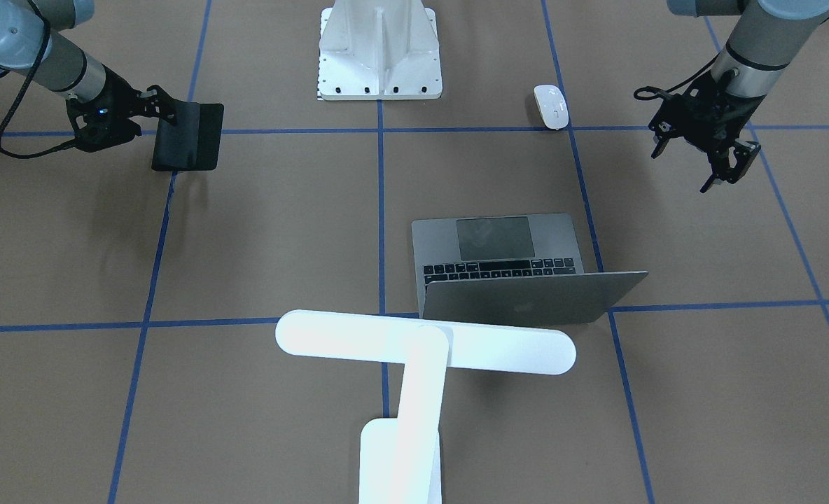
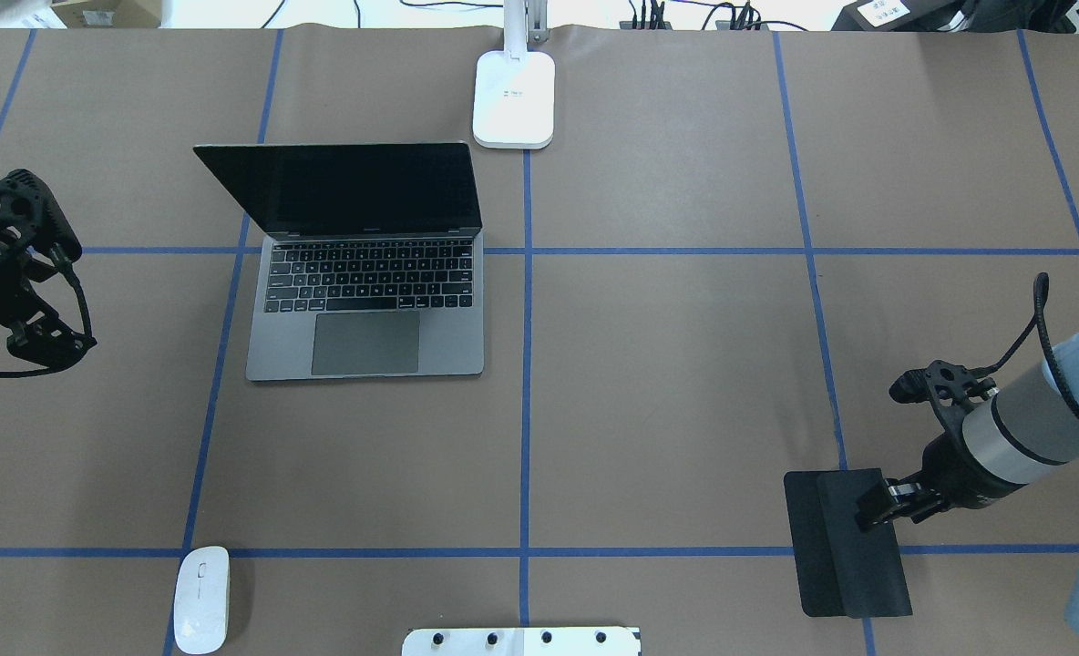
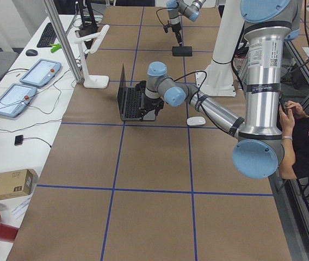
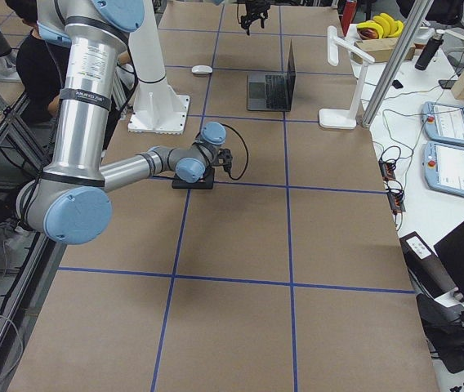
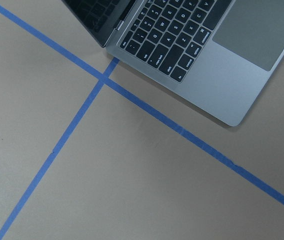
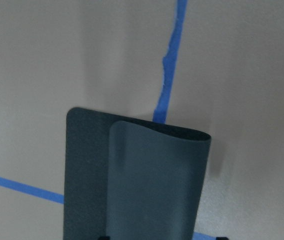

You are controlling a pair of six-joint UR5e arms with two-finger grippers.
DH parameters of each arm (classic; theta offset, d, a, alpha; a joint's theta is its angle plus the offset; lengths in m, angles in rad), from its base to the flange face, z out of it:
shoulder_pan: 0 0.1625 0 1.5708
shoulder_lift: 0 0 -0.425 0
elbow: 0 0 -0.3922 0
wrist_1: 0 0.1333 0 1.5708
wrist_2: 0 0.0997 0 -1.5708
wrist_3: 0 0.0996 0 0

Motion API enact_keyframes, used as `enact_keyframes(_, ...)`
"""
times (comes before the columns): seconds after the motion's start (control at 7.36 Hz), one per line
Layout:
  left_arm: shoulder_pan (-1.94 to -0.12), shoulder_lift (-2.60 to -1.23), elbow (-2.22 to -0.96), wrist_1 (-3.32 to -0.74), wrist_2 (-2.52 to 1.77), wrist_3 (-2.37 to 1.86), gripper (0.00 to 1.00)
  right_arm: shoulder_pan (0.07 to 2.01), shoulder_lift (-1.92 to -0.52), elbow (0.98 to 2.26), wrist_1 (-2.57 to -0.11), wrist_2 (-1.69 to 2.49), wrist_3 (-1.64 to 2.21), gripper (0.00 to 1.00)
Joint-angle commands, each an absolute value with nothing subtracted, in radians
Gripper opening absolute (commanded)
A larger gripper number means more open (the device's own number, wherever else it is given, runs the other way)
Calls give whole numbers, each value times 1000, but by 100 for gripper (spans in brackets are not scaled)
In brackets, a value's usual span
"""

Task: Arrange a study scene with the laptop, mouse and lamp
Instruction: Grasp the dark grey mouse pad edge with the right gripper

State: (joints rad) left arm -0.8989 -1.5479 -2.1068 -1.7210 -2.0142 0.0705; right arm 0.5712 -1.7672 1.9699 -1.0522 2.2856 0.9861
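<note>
The laptop is open on the table left of centre, its screen dark; its lid faces the front camera, and a corner shows in the left wrist view. The white mouse lies near the robot's side at the left, and shows in the front view too. The lamp stands at the far edge, base behind the laptop's right corner. My left gripper hangs open and empty left of the laptop. My right gripper is open over a black mouse pad, its edge curled over.
A white ribbed mount is bolted at the robot's edge of the table, in the middle. Blue tape lines cross the brown table. An operator sits by the table in the side views.
</note>
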Motion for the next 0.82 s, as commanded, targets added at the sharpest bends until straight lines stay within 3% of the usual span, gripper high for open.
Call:
enact_keyframes(0.0,-899,-1548,-2105,-1721,-2014,71,100,569,-1750,1948,-1055,2286,985,72)
enact_keyframes(0.27,-899,-1546,-2102,-1721,-2014,71,100,568,-1735,1934,-1071,2284,985,70)
enact_keyframes(0.54,-899,-1548,-2098,-1721,-2014,72,100,566,-1736,1933,-1077,2283,985,58)
enact_keyframes(0.68,-900,-1548,-2098,-1721,-2014,71,100,569,-1736,1934,-1077,2286,985,58)
